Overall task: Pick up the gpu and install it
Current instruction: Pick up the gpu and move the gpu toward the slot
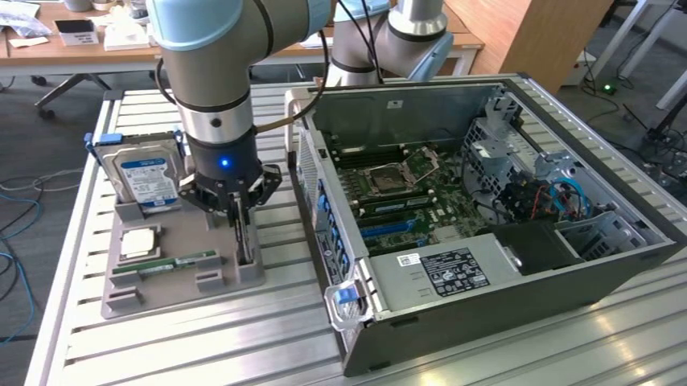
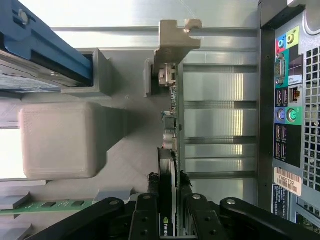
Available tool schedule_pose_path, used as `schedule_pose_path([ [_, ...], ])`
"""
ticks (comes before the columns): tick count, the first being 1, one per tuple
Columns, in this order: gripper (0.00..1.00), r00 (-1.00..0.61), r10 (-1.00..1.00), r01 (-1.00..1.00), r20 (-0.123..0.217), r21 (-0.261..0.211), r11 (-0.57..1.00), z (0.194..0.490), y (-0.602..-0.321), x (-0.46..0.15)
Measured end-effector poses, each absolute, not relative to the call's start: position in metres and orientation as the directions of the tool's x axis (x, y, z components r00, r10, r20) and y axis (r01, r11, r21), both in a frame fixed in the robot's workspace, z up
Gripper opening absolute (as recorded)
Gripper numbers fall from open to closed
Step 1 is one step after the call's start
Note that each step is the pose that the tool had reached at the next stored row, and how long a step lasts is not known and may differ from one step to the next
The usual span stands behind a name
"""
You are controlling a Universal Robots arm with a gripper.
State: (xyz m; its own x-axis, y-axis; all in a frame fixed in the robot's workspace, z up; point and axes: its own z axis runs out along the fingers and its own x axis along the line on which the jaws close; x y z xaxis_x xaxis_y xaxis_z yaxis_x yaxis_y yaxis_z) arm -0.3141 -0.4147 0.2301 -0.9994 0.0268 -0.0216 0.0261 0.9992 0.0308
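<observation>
Hand (image 1: 236, 215) is down over the grey tray (image 1: 241, 277) on the desk (image 1: 193, 338), set right across the upper edge of the gpu (image 2: 171, 120). The card stands on edge in the tray's side nearest the open computer case (image 1: 483, 305), to the exterior view's left of it. Its silver bracket (image 2: 177, 37) is tucked into the tray's holder at the far end from my wrist camera. Has the hand bitten on the card, or is it a shade off it? I cannot tell from here, and that's my first worry: lift on a half-made grip and this thin card slides out and drops back crooked. Second worry is where I'm holding. I can't judge how close to the card's middle I am, and an off-centre hold would likely let the heavier end sag and swing. Third, the bracket looks snug in its holder. Any pull that isn't straight up could hook it there and drag the whole tray, with the RAM stick (image 1: 177, 264) and the hard drive (image 1: 147, 178) riding along. And the case wall is just beside me, so a tilted card could clip it on the way over to the motherboard (image 1: 403, 193). Squeezing hard on the shroud side also risks the fan, I reckon.
</observation>
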Motion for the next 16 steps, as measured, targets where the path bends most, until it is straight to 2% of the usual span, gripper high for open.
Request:
schedule_pose_path([
  [16, 0.26, -1.000, 0.017, 0.016, -0.022, 0.031, 0.999, 0.2301, -0.4147, -0.3141],
])
